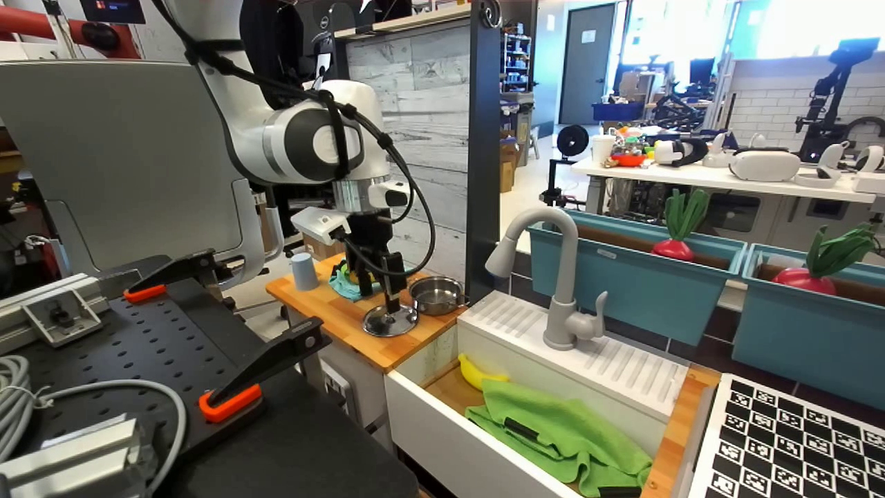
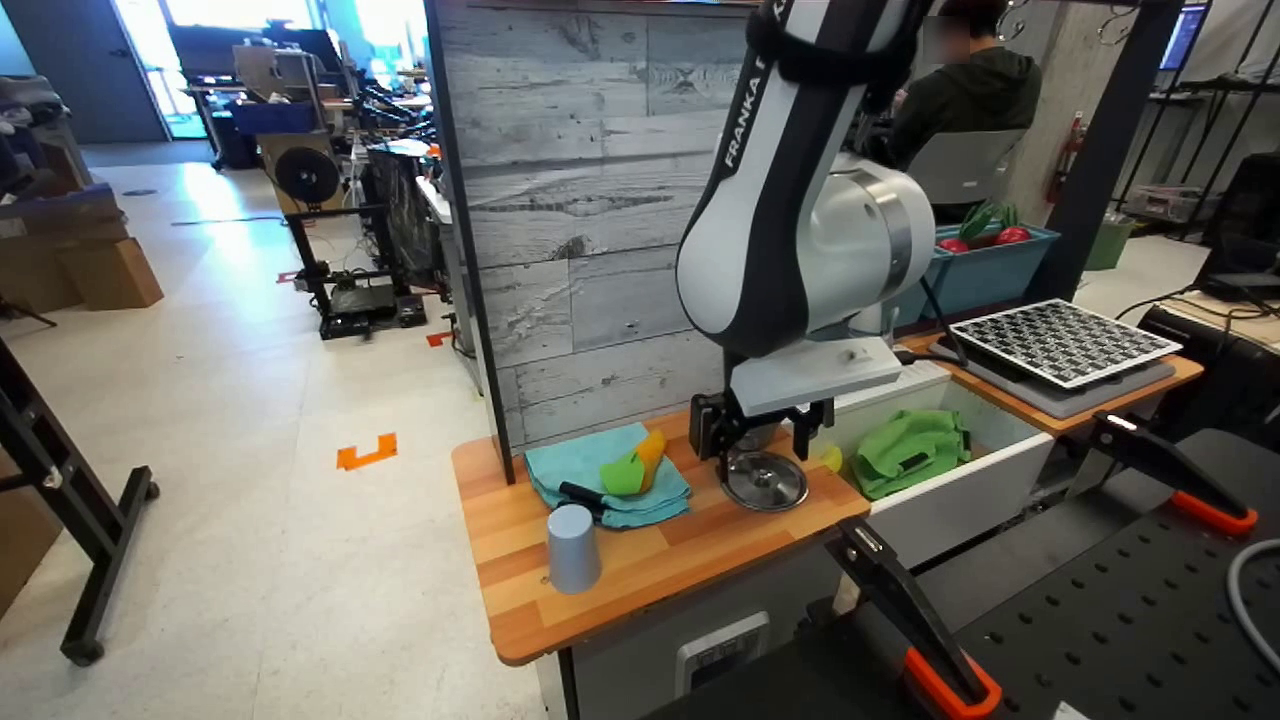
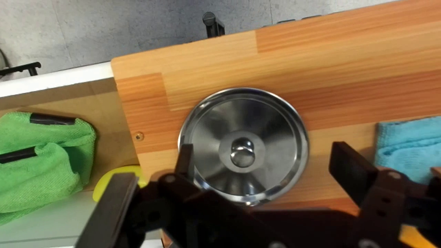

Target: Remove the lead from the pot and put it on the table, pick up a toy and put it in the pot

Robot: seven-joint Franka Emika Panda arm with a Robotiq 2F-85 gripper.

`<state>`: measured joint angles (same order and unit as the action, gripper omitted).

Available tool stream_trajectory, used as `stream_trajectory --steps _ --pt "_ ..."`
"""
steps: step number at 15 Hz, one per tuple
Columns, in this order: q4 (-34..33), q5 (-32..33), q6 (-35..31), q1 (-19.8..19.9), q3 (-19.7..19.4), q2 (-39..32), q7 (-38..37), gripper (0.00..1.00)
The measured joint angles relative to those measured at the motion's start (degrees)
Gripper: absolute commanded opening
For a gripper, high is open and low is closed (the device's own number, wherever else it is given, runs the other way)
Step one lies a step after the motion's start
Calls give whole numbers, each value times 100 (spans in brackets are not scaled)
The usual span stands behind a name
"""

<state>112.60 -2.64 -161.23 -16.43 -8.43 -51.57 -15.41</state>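
Observation:
The round silvery lid (image 1: 375, 324) lies flat on the wooden table (image 1: 339, 325), knob up, beside the open pot (image 1: 437, 304). The lid also shows in an exterior view (image 2: 768, 485) and in the wrist view (image 3: 243, 148). My gripper (image 3: 262, 151) is open and empty above the lid, its fingers wide apart and the knob between them, nearer the left finger. It also shows in both exterior views (image 1: 379, 294) (image 2: 762, 455). A yellow elongated toy (image 1: 480, 373) lies in the sink; in the wrist view my gripper partly covers it (image 3: 119, 174). The pot is mostly hidden behind the gripper in an exterior view (image 2: 757, 437).
A teal cloth (image 2: 590, 455) with a green and orange-yellow toy (image 2: 625, 474) on it lies on the table near a blue cup (image 2: 573, 550). The sink basin (image 1: 442, 429) holds a green cloth (image 1: 553, 422). A grey faucet (image 1: 563, 290) and a plank wall (image 2: 600, 250) stand close by.

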Motion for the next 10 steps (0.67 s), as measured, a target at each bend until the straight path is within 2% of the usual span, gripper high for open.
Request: stream_trajectory --steps 3,6,10 --pt "245 -35 -41 116 181 423 0 100" --pt "312 -263 -41 405 451 808 -32 100" --pt "198 -677 -73 672 698 945 -120 100"
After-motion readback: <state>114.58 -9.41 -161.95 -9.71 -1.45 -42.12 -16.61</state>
